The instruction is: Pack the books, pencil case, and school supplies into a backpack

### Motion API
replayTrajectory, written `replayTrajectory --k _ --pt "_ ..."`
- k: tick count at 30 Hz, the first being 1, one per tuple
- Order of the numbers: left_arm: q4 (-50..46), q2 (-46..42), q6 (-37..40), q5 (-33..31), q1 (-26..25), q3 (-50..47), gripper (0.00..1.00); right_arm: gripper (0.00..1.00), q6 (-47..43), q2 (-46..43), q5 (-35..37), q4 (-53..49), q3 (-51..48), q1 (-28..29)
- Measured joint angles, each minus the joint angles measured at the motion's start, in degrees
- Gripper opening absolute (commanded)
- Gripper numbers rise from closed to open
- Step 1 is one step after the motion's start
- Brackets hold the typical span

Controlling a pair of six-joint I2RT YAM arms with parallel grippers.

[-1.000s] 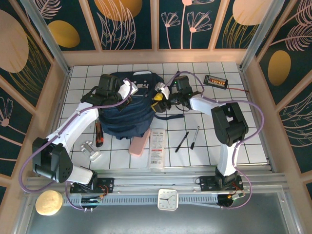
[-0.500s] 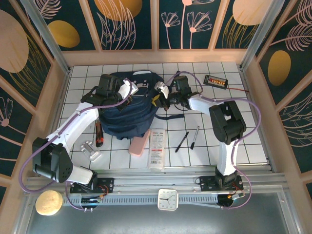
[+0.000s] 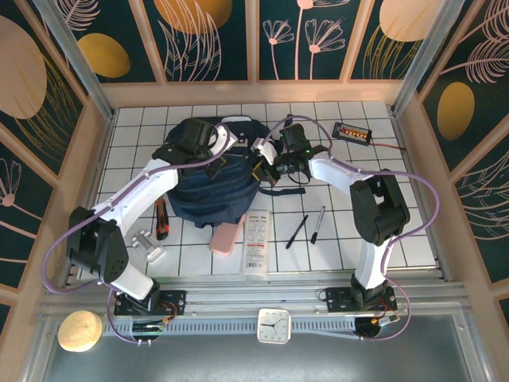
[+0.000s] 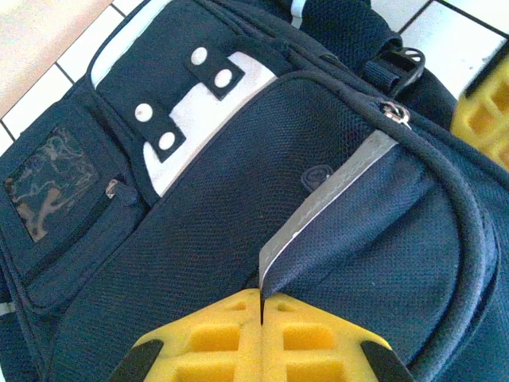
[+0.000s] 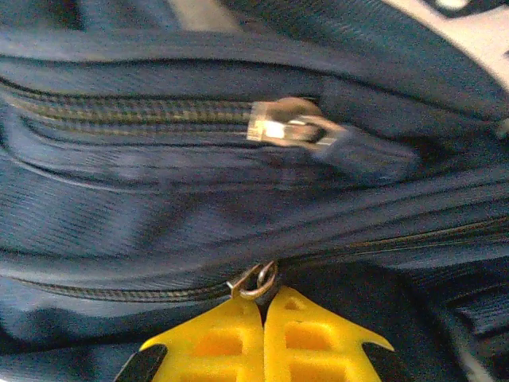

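Observation:
The navy backpack (image 3: 208, 179) lies at the back left of the table. My left gripper (image 3: 225, 150) is over its top and shut on a fold of its fabric by a pale reflective stripe (image 4: 318, 203). My right gripper (image 3: 258, 161) sits at the backpack's right side. In the right wrist view its yellow jaws (image 5: 263, 306) are shut on a metal zipper pull ring (image 5: 258, 281). In front of the backpack lie the pink pencil case (image 3: 227, 236) and the long white booklet (image 3: 256, 239). Two slim dark pens (image 3: 297, 231) (image 3: 316, 224) lie to their right.
A black box with orange lights (image 3: 351, 132) and its cable sit at the back right. An orange-black tool (image 3: 161, 221) and a silver object (image 3: 148, 245) lie left of the backpack. A second zipper slider (image 5: 286, 127) sits higher on the backpack.
My right gripper has shut on the zipper pull at the backpack's right side. My left arm has swung rightward across the backpack's top, still gripping the fabric.

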Motion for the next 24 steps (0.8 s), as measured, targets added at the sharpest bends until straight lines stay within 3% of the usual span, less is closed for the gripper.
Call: replayTrajectory --k 7,16,21,24 --pt "-2.38 2.89 -3.85 -6.14 -2.14 3.3 0.0 0.0 3.56 -1.73 0.72 -7.32 1.6 0.72" --pt "-10.67 9.29 -13.44 -10.36 -2.38 13.7 0.0 0.0 20.24 -4.39 4.81 -9.38 3.28 5.2" --pt "-10.4 10.97 -17.22 -10.67 -2.91 14.64 0.0 0.0 27.63 -5.44 4.92 -15.56 7.72 5.7" --pt "-9.38 11.93 -21.11 -8.66 -3.19 15.06 0.0 0.0 34.16 -5.57 4.55 -14.19 8.83 7.65"
